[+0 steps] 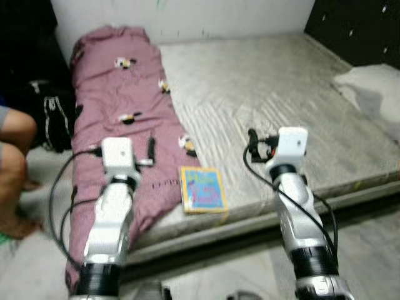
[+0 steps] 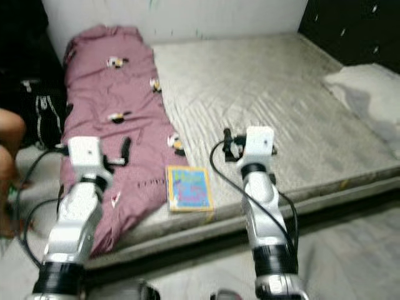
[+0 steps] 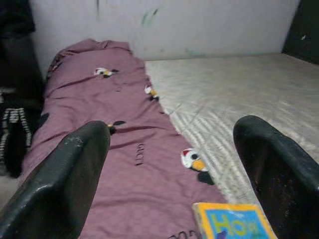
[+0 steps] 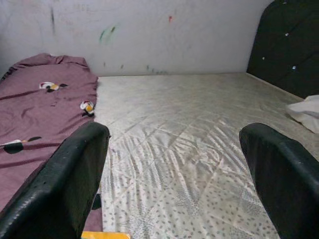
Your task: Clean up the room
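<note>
A bare grey quilted mattress (image 1: pixel 269 100) lies before the robot, its near edge running across the view. Along its left side lies a mauve-pink blanket with small cartoon penguin prints (image 1: pixel 119 119), bunched lengthwise and spilling over the near left corner. A thin yellow-edged book with a blue and pink cover (image 1: pixel 202 189) rests flat at the mattress's near edge, touching the blanket's right border; its title is too blurred to read and it is cut off in the left wrist view.

The left gripper (image 3: pixel 174 169) hovers over the blanket, fingers spread wide and holding nothing. The right gripper (image 4: pixel 174 174) hovers over the bare mattress to the right of the book, likewise spread and empty.

A white crumpled cloth (image 1: pixel 369 81) lies at the far right, partly cropped. A person's bare leg (image 1: pixel 15 169) shows at the left edge.
</note>
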Controlling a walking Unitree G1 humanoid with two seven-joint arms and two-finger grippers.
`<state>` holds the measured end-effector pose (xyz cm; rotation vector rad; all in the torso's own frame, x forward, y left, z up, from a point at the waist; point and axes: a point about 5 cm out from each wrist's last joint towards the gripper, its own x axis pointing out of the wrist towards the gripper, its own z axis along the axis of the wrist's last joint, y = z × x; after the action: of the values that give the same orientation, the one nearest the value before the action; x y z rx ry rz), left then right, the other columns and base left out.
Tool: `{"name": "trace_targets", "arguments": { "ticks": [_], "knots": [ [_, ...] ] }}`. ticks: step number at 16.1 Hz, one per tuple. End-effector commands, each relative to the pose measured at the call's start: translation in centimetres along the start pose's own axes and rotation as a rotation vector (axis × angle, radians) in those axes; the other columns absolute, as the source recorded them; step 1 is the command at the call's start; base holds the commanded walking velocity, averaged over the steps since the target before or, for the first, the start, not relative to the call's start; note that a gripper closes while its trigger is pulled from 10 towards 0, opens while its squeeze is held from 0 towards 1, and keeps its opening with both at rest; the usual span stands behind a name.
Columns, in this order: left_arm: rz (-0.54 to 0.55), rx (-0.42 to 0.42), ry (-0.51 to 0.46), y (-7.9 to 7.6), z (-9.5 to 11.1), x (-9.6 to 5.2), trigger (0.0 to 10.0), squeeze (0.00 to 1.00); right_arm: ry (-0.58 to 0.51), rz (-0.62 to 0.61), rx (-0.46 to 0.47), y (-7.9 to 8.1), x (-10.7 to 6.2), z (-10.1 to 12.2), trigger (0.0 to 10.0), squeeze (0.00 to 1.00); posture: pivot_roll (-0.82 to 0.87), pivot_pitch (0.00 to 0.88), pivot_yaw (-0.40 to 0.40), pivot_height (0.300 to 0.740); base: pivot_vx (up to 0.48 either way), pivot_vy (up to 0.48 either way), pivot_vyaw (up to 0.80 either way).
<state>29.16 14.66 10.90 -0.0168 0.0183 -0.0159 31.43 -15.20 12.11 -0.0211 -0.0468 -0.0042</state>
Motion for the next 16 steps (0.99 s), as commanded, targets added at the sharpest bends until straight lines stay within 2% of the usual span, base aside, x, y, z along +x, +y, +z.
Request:
{"name": "trace_targets", "arguments": {
  "ticks": [1,3,8,16],
  "knots": [
    [0.01,-0.003,-0.015,0.13,0.39,0.06,10.0,0.0,0.001,-0.001,0.003,-0.2,0.02,0.06,10.0,0.0,-0.02,0.0,0.001,0.74,0.0,0.0,0.0],
    [0.059,0.02,-0.013,0.53,0.4,0.14,10.0,0.0,0.006,-0.003,-0.001,-0.15,-0.02,-0.01,10.0,0.0,-0.02,0.0,0.0,0.74,0.0,0.0,0.0],
    [0.021,-0.012,-0.001,0.24,0.23,0.12,10.0,0.0,0.003,0.005,-0.006,-0.09,-0.02,0.0,10.0,0.0,-0.02,0.0,-0.003,0.74,0.0,0.0,0.0],
    [0.013,-0.013,0.003,0.09,0.19,0.17,10.0,0.0,0.003,0.011,-0.005,-0.02,0.07,-0.05,10.0,0.0,-0.02,0.0,-0.002,0.74,0.0,0.0,0.0]
  ]
}}
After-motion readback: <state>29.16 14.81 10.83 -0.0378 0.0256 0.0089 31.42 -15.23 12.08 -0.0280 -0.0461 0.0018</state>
